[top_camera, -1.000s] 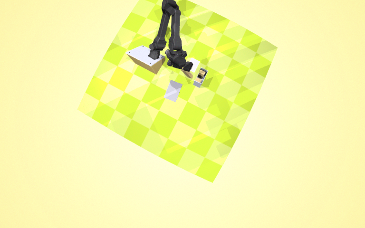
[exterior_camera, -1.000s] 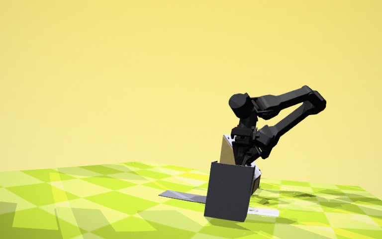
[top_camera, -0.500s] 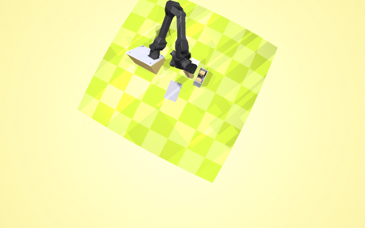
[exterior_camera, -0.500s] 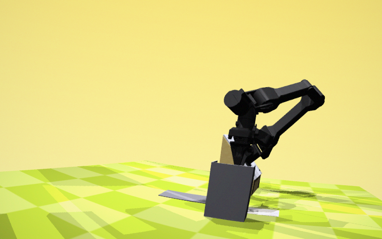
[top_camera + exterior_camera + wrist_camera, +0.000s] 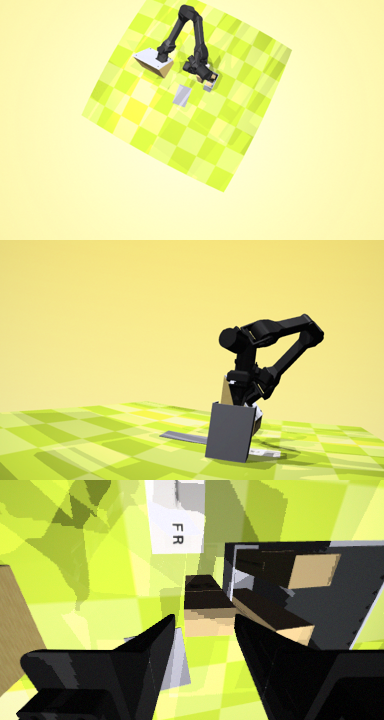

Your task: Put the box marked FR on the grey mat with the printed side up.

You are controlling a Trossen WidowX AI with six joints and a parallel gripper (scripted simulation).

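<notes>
1. Checkered tabletop (image 5: 186, 164) (image 5: 84, 455) (image 5: 125, 585) extended beyond the grey mat's outer edges.
2. Claw (image 5: 206, 74) (image 5: 240, 402) (image 5: 204, 619) stood partly open around a box.
3. Grey bin (image 5: 208, 88) (image 5: 229, 432) (image 5: 327, 615) held two boxes (image 5: 209, 84) (image 5: 314, 571).
4. Grey mat (image 5: 182, 95) (image 5: 184, 437) (image 5: 177, 672) lay well apart, unloaded.
5. White card (image 5: 208, 65) (image 5: 264, 452) (image 5: 175, 515) read "FR."
6. Third box (image 5: 200, 78) (image 5: 210, 622) sat outside the bin, code unseen; which was FR could not be told.

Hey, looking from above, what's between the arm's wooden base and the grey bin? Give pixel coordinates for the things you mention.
A cardboard box (image 5: 200, 79) (image 5: 210, 623), just beside the bin (image 5: 208, 89) (image 5: 229, 432) (image 5: 345, 600); the top view shows it.
</notes>
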